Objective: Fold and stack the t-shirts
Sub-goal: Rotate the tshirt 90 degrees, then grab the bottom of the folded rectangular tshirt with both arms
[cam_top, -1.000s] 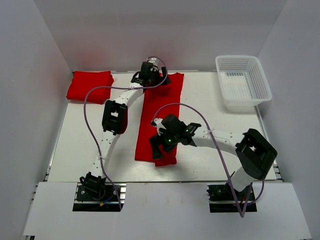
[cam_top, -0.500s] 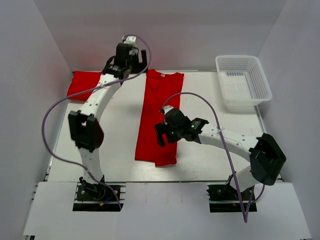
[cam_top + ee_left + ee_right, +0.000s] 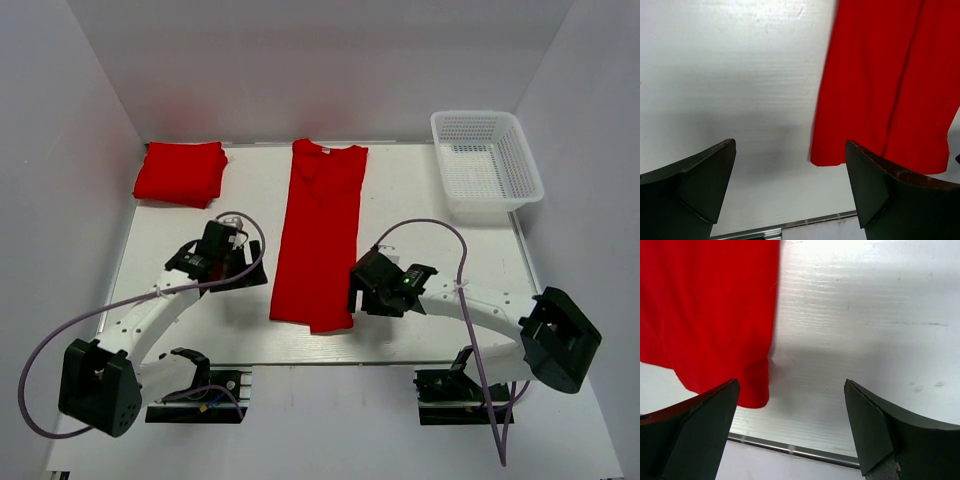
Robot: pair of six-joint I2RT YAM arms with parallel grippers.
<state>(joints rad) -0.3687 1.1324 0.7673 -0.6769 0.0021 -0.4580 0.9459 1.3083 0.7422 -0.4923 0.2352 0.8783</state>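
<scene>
Red shirt (image 3: 320, 235), folded into a long strip, lies mid-worktop (image 3: 420, 215): collar at the far edge, hem short of the near edge. Second shirt (image 3: 180, 172), folded compact, sits in the far-left corner. White mesh basket (image 3: 487, 160) sits in the far-right corner. Left claw (image 3: 235, 268): jaws apart, empty, over bare worktop just left of the strip's near end. Right claw (image 3: 362, 290): jaws apart, empty, just right of that same end.
</scene>
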